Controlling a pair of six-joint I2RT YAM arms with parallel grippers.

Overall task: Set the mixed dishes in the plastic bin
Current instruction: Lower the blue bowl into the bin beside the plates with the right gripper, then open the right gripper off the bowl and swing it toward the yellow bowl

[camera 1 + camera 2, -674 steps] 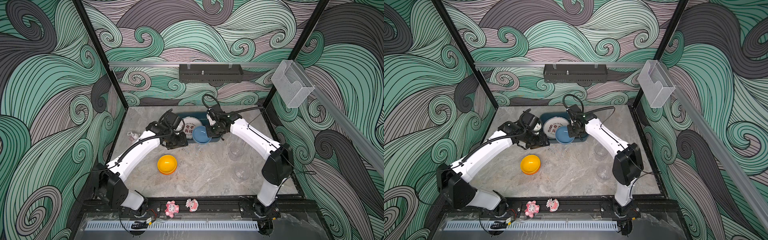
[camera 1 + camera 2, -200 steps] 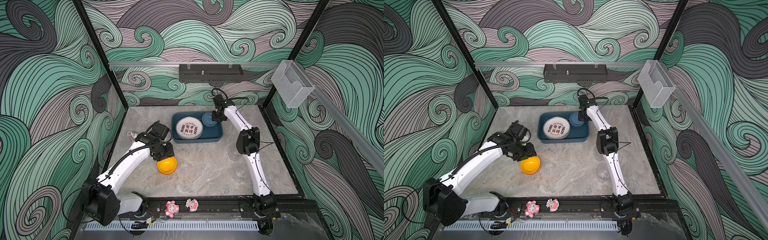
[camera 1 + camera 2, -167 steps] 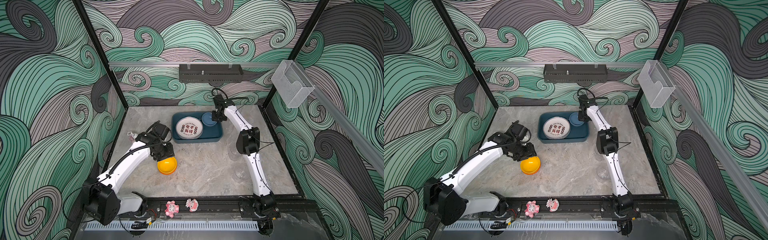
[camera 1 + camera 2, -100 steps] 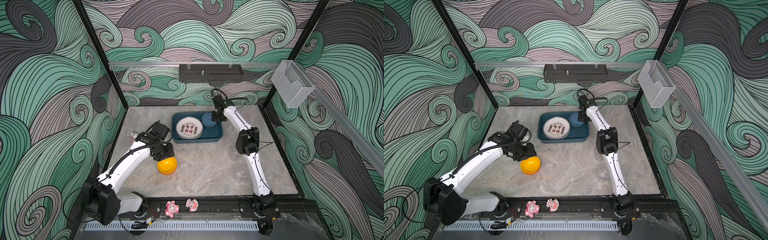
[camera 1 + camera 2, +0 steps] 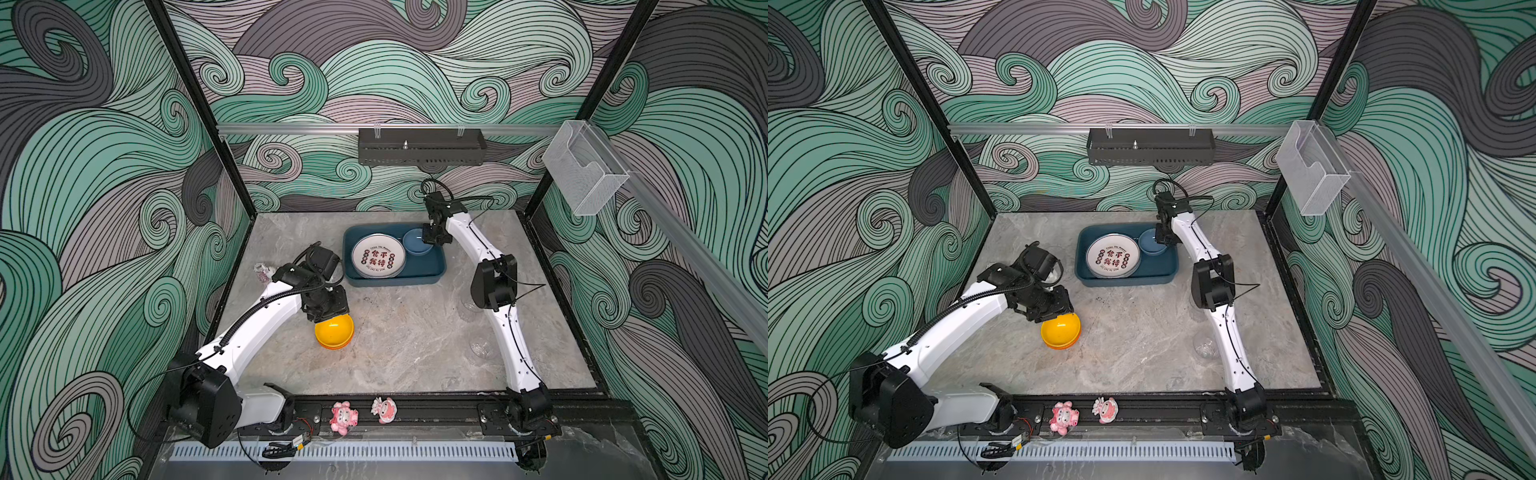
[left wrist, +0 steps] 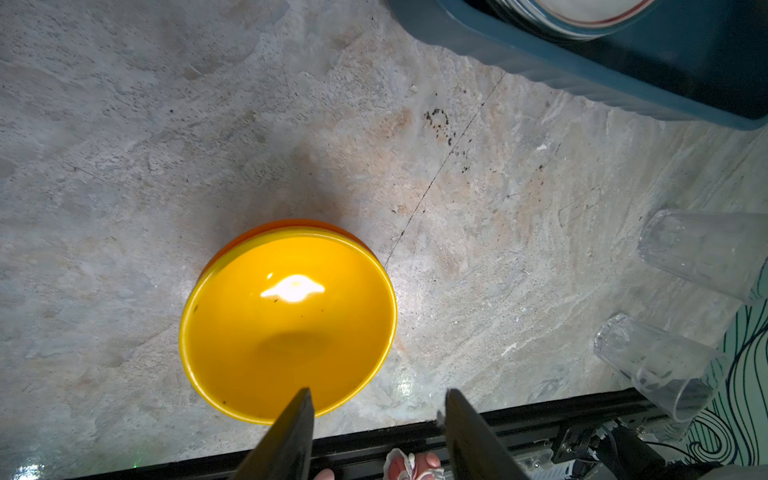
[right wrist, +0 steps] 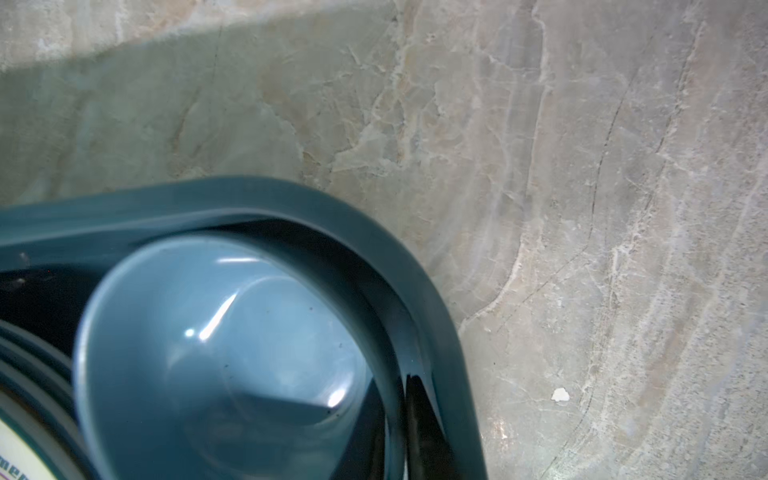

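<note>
- In plastic bin (image 5: 395, 280): white lettered plate (image 5: 378, 260), blue bowl (image 5: 417, 242).
- On table (image 5: 415, 332): yellow bowl (image 5: 334, 332) stacked in orange bowl (image 6: 299, 225).
- Left gripper (image 6: 378, 392): jaws open over yellow bowl's rim.
- Right gripper (image 5: 430, 239): at blue bowl's rim; jaws nearly closed.

My right wrist feed is smeared: the blue bowl (image 7: 216, 357) runs off the frame edge, and I cannot tell whether the right gripper (image 5: 429, 241) grips its rim, though a dark finger shows on each side of the wall. Ahead of the left gripper's (image 6: 378, 392) parted jaws, an orange bowl (image 6: 291, 226) shows as a mere sliver under the yellow bowl (image 6: 286, 328). Between those jaws a figurine (image 6: 409, 463) is cut off; beyond the jaw clear of that bowl a clear glass (image 6: 702, 257) is clipped, and far ahead the plate (image 6: 582, 12) too.
</note>
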